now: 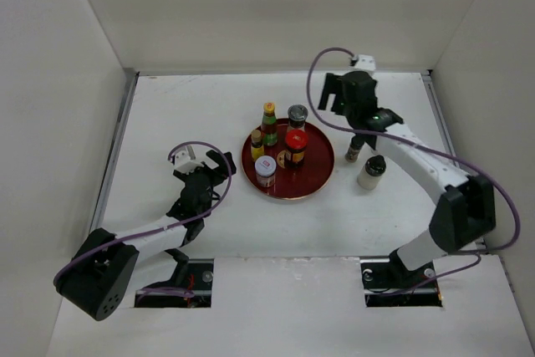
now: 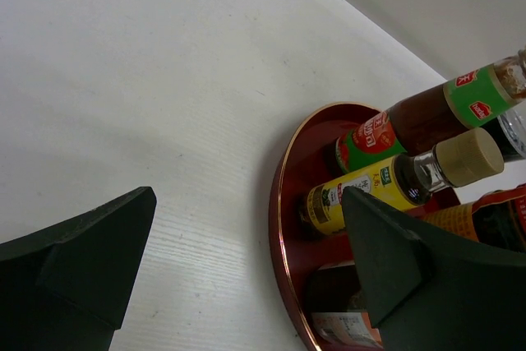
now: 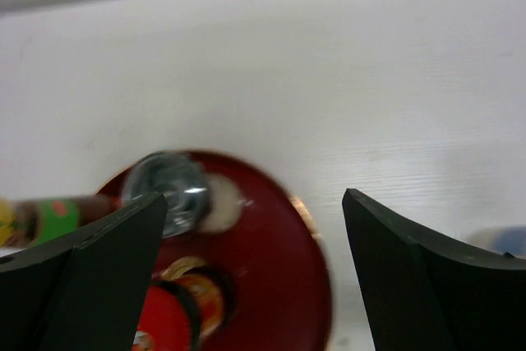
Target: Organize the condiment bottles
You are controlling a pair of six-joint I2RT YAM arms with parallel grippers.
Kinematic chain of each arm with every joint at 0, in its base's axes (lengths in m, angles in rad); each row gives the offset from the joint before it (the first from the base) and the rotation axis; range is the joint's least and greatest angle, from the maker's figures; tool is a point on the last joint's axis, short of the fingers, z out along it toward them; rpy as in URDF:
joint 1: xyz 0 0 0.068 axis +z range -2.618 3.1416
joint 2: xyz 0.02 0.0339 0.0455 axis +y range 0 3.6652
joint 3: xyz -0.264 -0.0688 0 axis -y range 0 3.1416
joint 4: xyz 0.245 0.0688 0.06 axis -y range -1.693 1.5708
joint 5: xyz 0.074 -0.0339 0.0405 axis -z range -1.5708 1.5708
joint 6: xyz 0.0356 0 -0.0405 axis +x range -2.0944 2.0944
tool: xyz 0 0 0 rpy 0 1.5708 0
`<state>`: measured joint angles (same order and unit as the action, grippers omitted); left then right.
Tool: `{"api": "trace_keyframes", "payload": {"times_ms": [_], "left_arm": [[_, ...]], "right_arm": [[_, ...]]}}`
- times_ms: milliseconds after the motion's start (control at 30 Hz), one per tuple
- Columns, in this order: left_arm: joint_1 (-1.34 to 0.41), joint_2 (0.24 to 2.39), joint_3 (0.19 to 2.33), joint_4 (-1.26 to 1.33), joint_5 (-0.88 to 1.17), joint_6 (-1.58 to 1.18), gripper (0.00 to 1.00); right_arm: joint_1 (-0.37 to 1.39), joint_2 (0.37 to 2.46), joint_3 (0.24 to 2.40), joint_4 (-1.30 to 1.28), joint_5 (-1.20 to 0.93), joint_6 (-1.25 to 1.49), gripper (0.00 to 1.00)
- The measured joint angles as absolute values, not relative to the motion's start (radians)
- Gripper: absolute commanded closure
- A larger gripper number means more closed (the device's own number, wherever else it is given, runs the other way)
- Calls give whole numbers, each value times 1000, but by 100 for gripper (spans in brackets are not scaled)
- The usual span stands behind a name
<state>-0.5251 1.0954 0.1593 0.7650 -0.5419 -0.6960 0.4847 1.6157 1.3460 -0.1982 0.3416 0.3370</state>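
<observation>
Five condiment bottles (image 1: 295, 146) stand in the round dark-red tray (image 1: 315, 175). A white cylinder (image 1: 371, 173) and a small dark jar (image 1: 355, 150) stand on the white table (image 1: 209, 106) to its right. The left hand (image 2: 246, 195) and right hand (image 3: 255, 196) both gape wide, empty.

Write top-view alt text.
Five condiment bottles stand on a round dark-red tray; a small dark bottle and white cylindrical jar stand right of it. The left end effector and right end effector, both open, flank it.
</observation>
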Motion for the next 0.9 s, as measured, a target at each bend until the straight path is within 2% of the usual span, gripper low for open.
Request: {"api": "trace_keyframes", "payload": {"times_ms": [100,233,367,600,667,800,900], "left_arm": [[-524,1095,159,765,-540,-696,0],[-524,1095,159,765,-537,-696,0],[-524,1095,159,765,-533,-696,0],[-524,1095,159,767,-530,-696,0],[-524,1095,159,767,-529,-696,0],[-524,1096,159,767,-525,-696,0],[-524,1096,159,767,-522,-696,0]], "right_arm": [[389,1466,1247,-189,456,337,0],[250,1352,1132,-172,618,333,0],[182,1372,1067,-193,659,336,0],[174,1444,1029,-221,631,354,0],[163,1455,1028,-215,615,361,7],[125,1477,1011,-171,566,373,35],[109,1480,999,-139,540,379,48]]}}
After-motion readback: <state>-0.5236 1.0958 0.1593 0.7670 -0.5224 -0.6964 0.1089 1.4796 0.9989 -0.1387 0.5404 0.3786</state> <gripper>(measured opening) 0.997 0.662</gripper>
